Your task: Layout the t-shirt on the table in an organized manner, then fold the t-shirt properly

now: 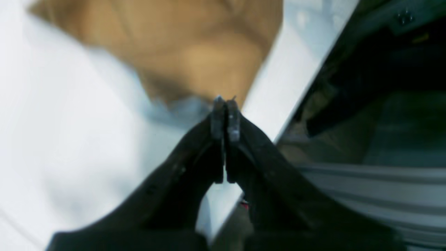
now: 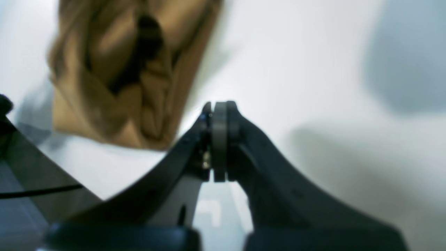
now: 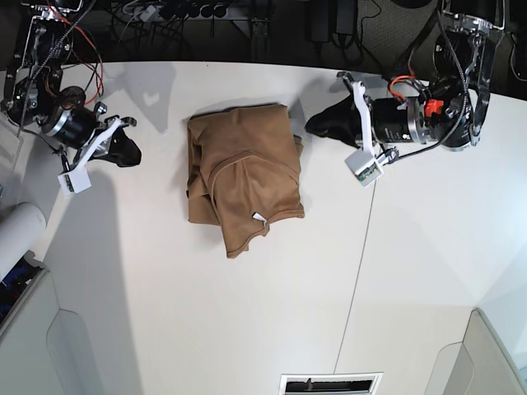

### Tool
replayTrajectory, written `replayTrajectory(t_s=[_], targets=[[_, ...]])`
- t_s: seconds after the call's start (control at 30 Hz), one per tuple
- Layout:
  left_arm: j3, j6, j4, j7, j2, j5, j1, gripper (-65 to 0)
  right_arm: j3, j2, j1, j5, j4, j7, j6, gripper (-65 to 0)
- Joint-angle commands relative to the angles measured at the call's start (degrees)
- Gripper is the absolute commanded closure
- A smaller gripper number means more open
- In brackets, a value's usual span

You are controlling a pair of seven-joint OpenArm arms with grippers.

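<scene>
Both pincers, left [image 1: 224,104] and right [image 2: 218,111], pressed together empty, flank the bunched t-shirt [image 3: 243,177] mid-table [image 3: 247,329].

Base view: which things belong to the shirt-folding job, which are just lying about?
Job:
- crumpled tan cloth t-shirt
- white smooth table
- left gripper, shut, empty
- right gripper, shut, empty

Lying about:
- grey-white plastic bin, near corner
- white cylinder, table edge
- cables, behind table

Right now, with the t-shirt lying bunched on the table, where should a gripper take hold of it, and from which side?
Probably the t-shirt is best gripped at its far corner beside the left gripper, coming from that side. That corner lies nearest and flatter; the collar end is folded over.
</scene>
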Motion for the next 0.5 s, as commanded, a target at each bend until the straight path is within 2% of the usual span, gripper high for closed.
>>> replayTrajectory(t_s=[0.0,0.27,0.47], targets=[[-1.75,-0.3,1.92,-0.81,-0.63,-1.55,1.75,0.0,0.44,1.16,-0.48,1.9,1.68,0.92,0.24,0.0],[-12.02,-0.3,11.76,-0.15,-0.59,-0.81,22.69,0.0,0.44,1.97,-12.46,4.76,8.92,-0.11,0.66,0.0],[-12.66,-0.3,14.71,-0.24,-0.59,9.2,35.67,0.0,0.42,3.15,-20.63,7.13,10.69,-0.57,0.66,0.0]])
